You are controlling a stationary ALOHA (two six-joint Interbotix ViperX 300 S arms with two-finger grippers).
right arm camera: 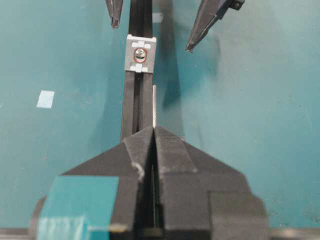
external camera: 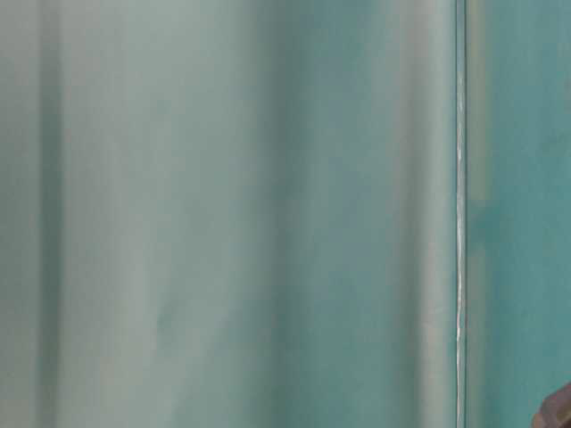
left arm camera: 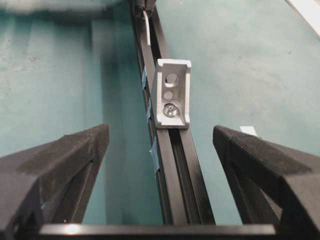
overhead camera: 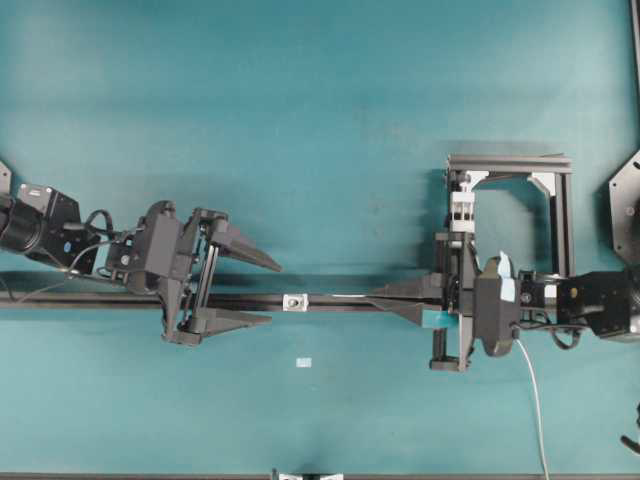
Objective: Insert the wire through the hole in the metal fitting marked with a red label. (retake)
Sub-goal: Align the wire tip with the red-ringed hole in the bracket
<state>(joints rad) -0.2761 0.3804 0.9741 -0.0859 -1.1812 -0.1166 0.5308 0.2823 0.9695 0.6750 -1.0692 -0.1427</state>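
Observation:
The metal fitting (overhead camera: 295, 301) is a small silvery bracket screwed onto the black rail (overhead camera: 340, 303). In the right wrist view the fitting (right arm camera: 140, 54) shows a red ring around its hole (right arm camera: 139, 56). My right gripper (overhead camera: 371, 297) is shut on the wire (right arm camera: 154, 105). The wire's stiff pale tip (overhead camera: 350, 296) sticks out along the rail toward the fitting and stops short of it. The rest of the wire (overhead camera: 531, 395) trails off to the table's front edge. My left gripper (overhead camera: 274, 293) stands open astride the rail just left of the fitting (left arm camera: 172, 95) and holds nothing.
A black frame (overhead camera: 555, 200) carrying a white stacked clip (overhead camera: 462, 210) stands behind the right arm. A pale flat rectangle (overhead camera: 304, 362) lies on the teal mat in front of the rail. The table-level view is only a teal blur.

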